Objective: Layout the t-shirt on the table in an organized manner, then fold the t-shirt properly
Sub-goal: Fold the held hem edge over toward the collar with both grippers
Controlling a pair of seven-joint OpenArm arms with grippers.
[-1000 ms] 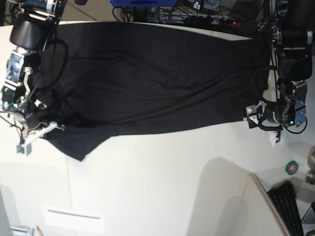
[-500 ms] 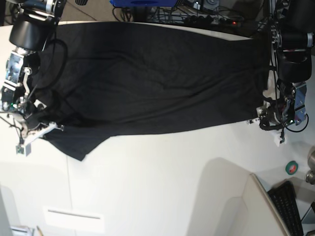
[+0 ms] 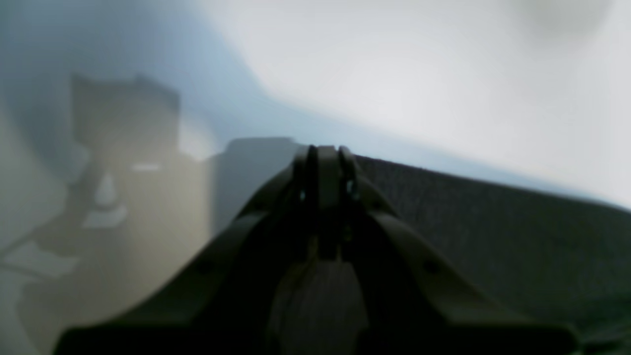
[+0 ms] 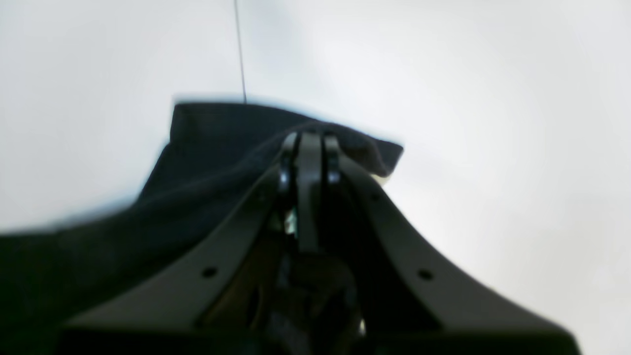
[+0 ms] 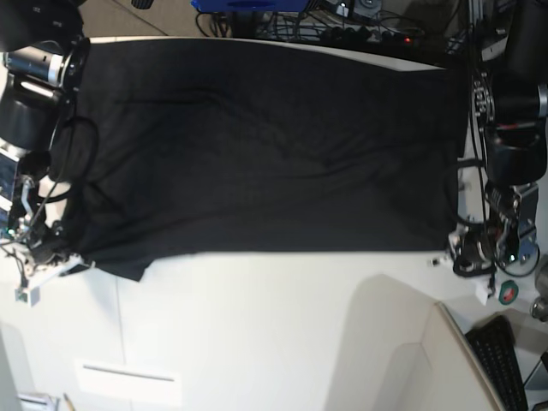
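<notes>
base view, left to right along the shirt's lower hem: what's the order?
Right hand, shut on the t-shirt's corner → t-shirt spread black across the table → left hand, shut on the opposite corner → green roll.

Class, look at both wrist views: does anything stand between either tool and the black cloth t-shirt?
Nothing visible does. The right tool is shut on the black cloth t-shirt, and the left tool is shut at its edge.
</notes>
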